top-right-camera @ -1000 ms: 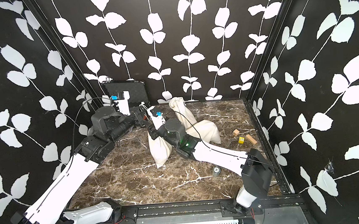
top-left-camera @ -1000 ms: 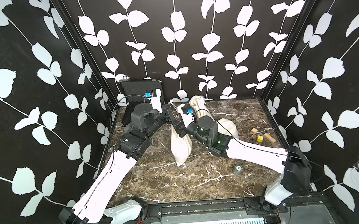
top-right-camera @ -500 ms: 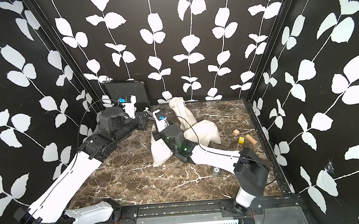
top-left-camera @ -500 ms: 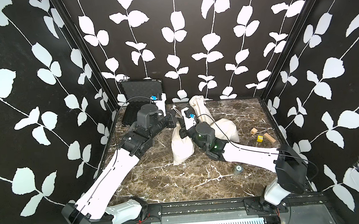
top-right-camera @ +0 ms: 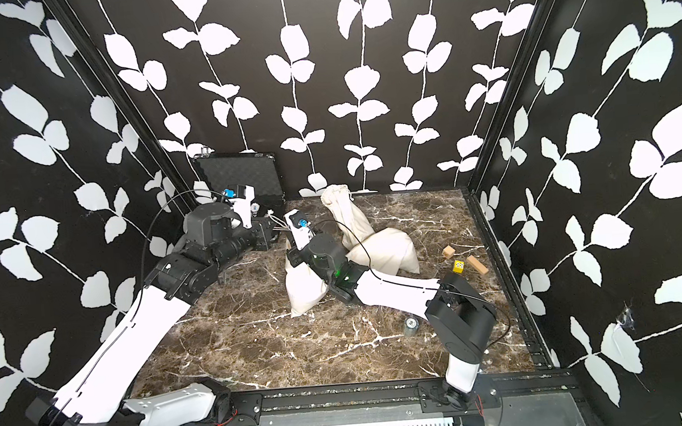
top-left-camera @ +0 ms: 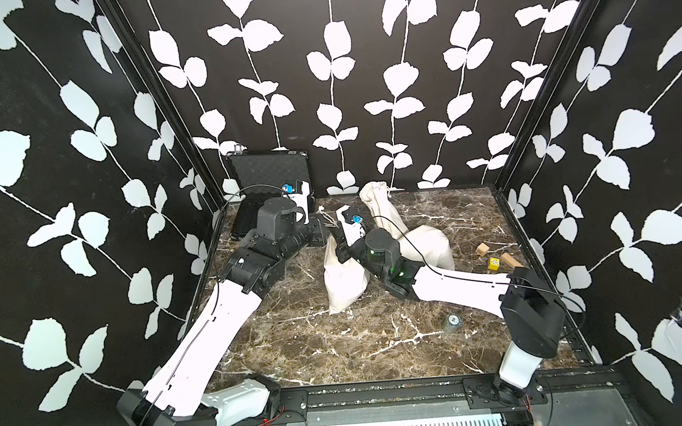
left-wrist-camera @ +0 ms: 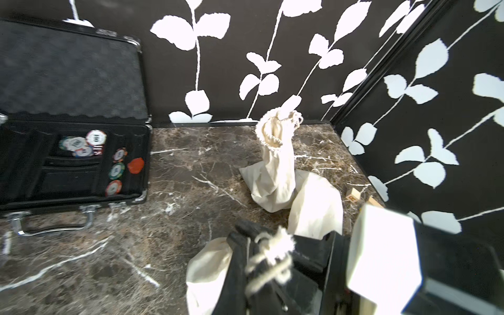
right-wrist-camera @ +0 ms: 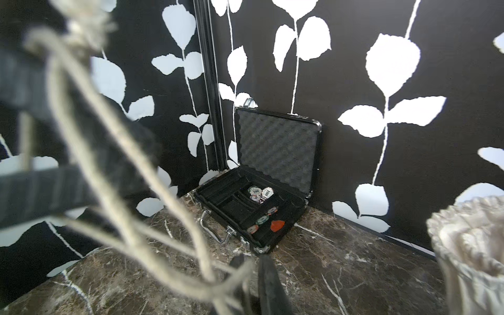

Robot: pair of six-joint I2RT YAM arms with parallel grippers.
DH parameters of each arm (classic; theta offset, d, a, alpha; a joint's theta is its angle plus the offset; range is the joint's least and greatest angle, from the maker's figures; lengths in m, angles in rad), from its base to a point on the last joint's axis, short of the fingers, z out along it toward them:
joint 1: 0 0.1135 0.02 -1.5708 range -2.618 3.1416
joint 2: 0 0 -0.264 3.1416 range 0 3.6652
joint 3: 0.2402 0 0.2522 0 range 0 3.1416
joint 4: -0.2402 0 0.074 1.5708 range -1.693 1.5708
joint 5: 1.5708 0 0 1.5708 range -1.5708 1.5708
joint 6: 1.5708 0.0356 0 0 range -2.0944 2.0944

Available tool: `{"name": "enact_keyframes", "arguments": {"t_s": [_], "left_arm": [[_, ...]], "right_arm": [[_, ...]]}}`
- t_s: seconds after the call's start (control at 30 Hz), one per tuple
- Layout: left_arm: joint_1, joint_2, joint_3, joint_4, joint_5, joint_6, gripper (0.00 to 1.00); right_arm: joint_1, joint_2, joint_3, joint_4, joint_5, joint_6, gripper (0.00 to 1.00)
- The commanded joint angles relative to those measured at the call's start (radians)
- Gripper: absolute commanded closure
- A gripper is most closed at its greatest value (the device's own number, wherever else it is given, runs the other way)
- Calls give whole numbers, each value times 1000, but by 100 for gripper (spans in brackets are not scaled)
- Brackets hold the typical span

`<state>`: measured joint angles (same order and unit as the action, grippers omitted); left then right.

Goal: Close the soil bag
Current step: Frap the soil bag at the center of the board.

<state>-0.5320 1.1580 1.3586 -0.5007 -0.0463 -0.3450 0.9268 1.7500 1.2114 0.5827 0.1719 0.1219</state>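
The soil bag (top-left-camera: 345, 282) is a cream cloth sack standing mid-table, seen in both top views (top-right-camera: 305, 287). Its drawstring (top-left-camera: 328, 220) runs from the neck toward the back left. My left gripper (top-left-camera: 319, 231) is shut on the drawstring's knotted end (left-wrist-camera: 281, 242), just left of the bag's top. My right gripper (top-left-camera: 337, 245) sits at the bag's neck. In the right wrist view its narrow jaws (right-wrist-camera: 252, 268) pinch the cords (right-wrist-camera: 131, 152) that pass between them. The bag's mouth is hidden behind both grippers.
Two other cream bags lie behind: one upright and tied (top-left-camera: 376, 203), one on its side (top-left-camera: 425, 245). An open black case with poker chips (top-left-camera: 270, 178) stands at the back left. Wooden blocks (top-left-camera: 509, 260), a yellow die (top-left-camera: 494, 263) and a small can (top-left-camera: 452, 322) lie on the right.
My right gripper has dropped lower onto the bag's neck and its jaws have narrowed on the cords. The left gripper dropped slightly, still holding the drawstring.
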Motion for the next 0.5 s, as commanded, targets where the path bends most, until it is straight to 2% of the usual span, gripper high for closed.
{"name": "enact_keyframes", "arguments": {"t_s": [0.0, 0.23, 0.37, 0.47], "left_arm": [[33, -231, 44, 152, -148, 38, 100], [43, -299, -119, 164, -170, -4, 100], [100, -330, -159, 160, -163, -36, 100], [159, -347, -187, 160, -114, -72, 100]], "right_arm": [[-120, 107, -45, -416, 165, -17, 86], [-139, 159, 82, -513, 80, -140, 82], [-154, 209, 170, -567, 60, -184, 82], [-172, 226, 186, -576, 56, -188, 82]]}}
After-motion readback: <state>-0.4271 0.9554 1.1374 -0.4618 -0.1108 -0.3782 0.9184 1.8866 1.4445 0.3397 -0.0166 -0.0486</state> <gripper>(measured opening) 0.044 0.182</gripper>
